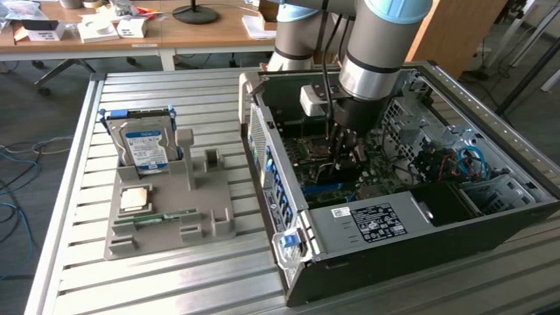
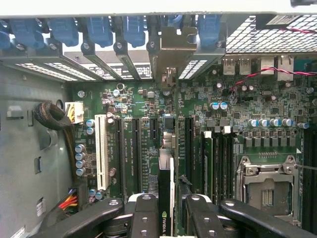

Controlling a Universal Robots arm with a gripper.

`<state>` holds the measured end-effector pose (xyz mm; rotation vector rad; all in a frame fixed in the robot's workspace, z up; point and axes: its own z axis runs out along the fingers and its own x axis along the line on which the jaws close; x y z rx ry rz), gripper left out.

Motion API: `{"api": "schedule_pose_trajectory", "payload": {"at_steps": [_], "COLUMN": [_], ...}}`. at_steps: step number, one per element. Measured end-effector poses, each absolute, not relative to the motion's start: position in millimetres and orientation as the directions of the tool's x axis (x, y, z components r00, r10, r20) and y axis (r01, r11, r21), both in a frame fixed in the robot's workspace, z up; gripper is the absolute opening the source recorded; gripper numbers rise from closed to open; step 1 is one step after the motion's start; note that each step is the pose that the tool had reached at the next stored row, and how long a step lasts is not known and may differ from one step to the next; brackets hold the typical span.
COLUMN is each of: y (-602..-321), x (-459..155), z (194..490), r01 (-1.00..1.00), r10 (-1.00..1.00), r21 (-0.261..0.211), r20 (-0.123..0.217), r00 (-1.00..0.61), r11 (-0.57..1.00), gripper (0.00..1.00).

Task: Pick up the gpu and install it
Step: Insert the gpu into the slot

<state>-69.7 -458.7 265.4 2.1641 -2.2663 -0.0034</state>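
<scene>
Install step in hand: the black two-fingered gripper (image 2: 169, 210) pinches the thin dark gpu card (image 2: 165, 181) edge-on above the green motherboard (image 2: 237, 99) — seating it likely calls for square alignment over a slot.

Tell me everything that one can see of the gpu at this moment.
The gpu is a thin dark card, seen edge-on in the wrist view, with a green logo on its edge. It stands upright inside the open computer case, over the green motherboard. Its pale metal bracket lies at the rear wall. The hand grips it from both sides. Whether it is seated in a slot cannot be told.
</scene>
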Motion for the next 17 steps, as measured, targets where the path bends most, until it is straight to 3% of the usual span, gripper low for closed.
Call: {"api": "schedule_pose_trajectory", "payload": {"at_steps": [17], "y": [-458.6], "x": [-70.1], "z": [263.2], "r01": [-0.999], "r10": [-0.999], "r21": [0.007], "r20": [0.003], "r00": [-0.047], "r11": [0.047], "gripper": [0.26]}}
